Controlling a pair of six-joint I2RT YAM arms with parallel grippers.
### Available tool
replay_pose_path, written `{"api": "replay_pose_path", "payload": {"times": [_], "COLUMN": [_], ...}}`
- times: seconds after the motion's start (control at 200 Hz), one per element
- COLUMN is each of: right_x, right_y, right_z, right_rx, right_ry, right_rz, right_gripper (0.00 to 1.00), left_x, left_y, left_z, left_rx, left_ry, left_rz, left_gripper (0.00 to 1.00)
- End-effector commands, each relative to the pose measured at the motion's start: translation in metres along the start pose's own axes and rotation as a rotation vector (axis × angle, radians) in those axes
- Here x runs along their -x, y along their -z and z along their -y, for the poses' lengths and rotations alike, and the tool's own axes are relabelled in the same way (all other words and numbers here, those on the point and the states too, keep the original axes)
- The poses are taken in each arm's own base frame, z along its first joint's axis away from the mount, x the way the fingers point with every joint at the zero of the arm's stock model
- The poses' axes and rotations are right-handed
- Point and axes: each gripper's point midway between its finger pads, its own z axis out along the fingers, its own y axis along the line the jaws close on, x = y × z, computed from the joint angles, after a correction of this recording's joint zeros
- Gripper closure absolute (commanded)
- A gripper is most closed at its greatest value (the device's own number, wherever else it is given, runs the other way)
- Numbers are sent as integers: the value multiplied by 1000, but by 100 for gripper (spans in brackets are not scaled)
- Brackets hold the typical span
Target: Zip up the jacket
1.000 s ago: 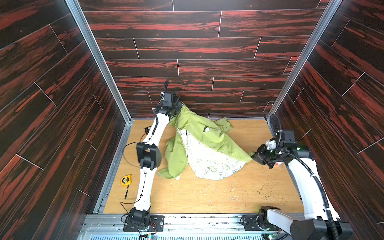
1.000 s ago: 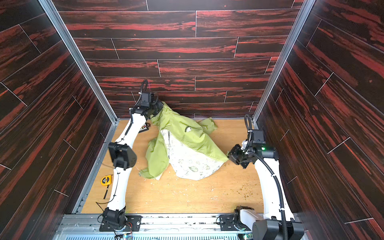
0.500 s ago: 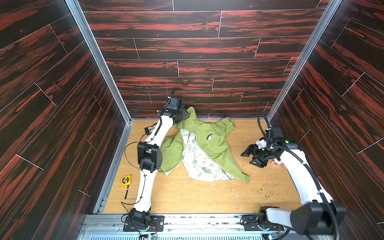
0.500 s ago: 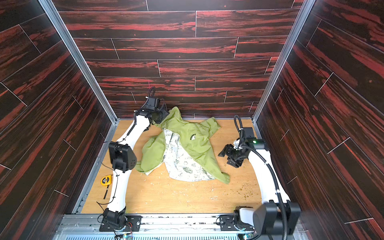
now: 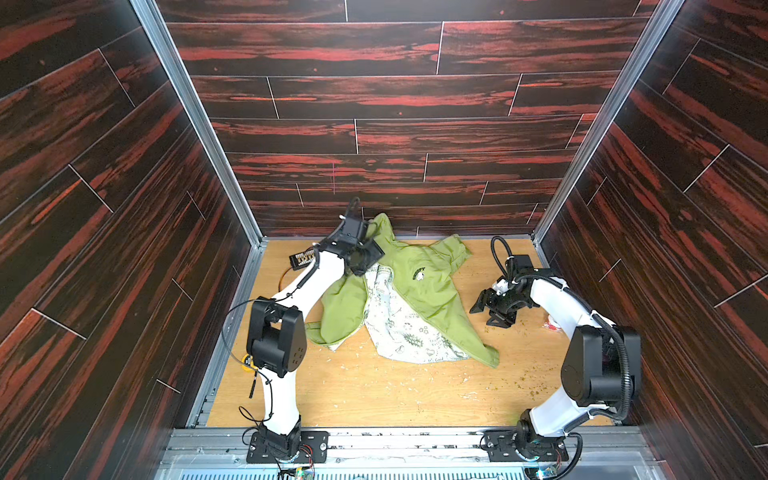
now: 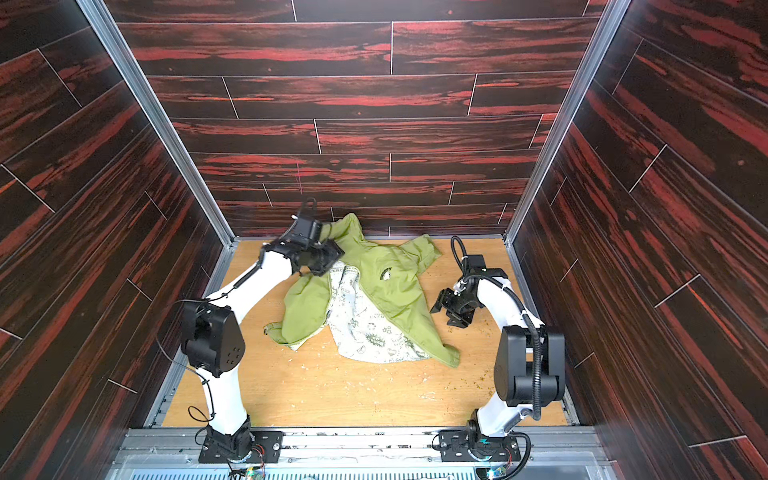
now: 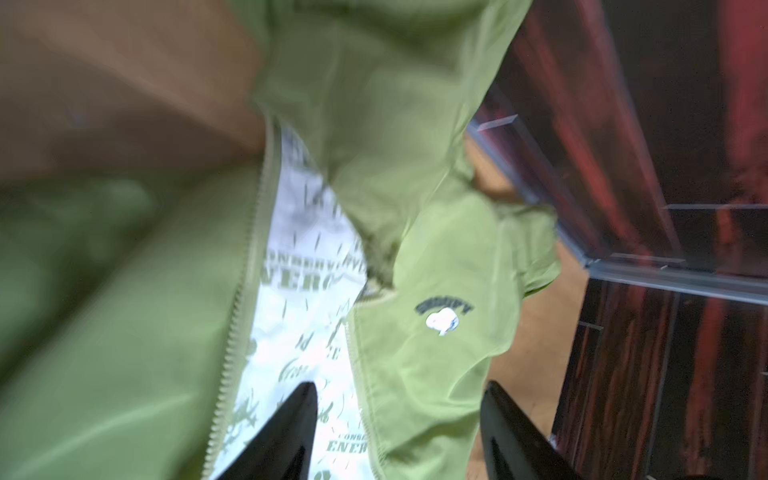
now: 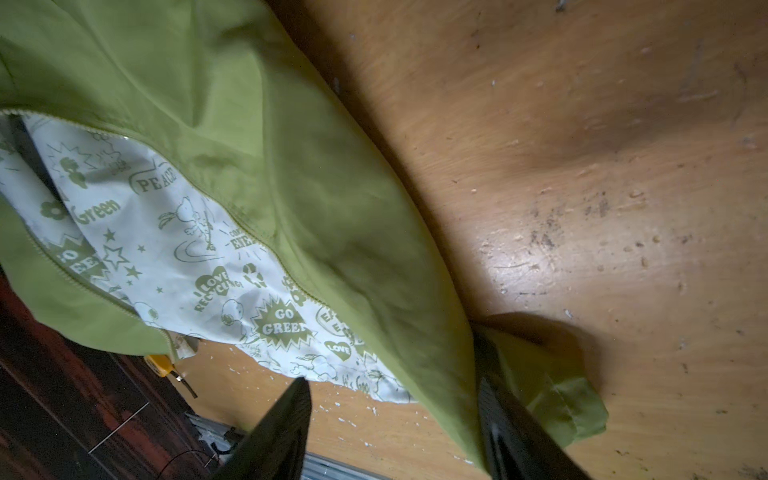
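Note:
The lime-green jacket (image 5: 432,291) lies unzipped on the wooden floor in both top views, its white patterned lining (image 6: 365,328) showing between the front panels. A dark chest logo (image 7: 444,316) sits on one panel, and pale zipper teeth (image 7: 245,299) edge the other. My left gripper (image 5: 365,257) hovers open over the collar end near the back wall; in its wrist view the left gripper (image 7: 399,384) holds nothing. My right gripper (image 5: 484,309) stands open just right of the jacket. Its wrist view shows the right gripper (image 8: 392,380) apart over the hem and a sleeve cuff (image 8: 573,411).
A yellow tape measure (image 5: 248,360) lies by the left wall, partly behind the left arm. A small black labelled box (image 5: 302,258) sits at the back left. A red-and-white scrap (image 5: 552,326) lies by the right arm. Crumbs dot the floor (image 5: 415,395).
Both grippers have opened and let go of the jacket. It has dropped from being stretched up between them to lying slack on the floor. The right gripper has drawn back from the hem.

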Motion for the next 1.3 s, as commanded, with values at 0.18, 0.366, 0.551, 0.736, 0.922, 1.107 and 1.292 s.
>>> {"api": "replay_pose_path", "payload": {"times": [0.18,0.366,0.551,0.736,0.922,1.107,1.292], "right_x": [-23,-34,-41,-46,-54,-76,-118], "right_y": [-20,-23,-35,-37,0,33,38], "right_z": [28,31,36,28,0,-31,-68], "right_rx": [-69,-56,-41,21,121,264,361], "right_ry": [12,-1,-4,-9,18,74,165], "right_rz": [-47,-57,-82,-94,-59,-111,-286], "right_gripper": [33,32,33,66,92,100,100], "left_x": [-13,8,19,45,71,102,121], "left_y": [-39,-64,-86,-74,-51,-42,-68], "left_z": [-4,-1,6,52,102,138,121], "left_rx": [3,30,24,-91,-231,-402,-415], "left_ry": [57,35,11,-41,-74,-22,72], "left_rz": [-36,-13,-27,17,64,148,168], "left_gripper": [37,39,83,100,100,100,100]}}
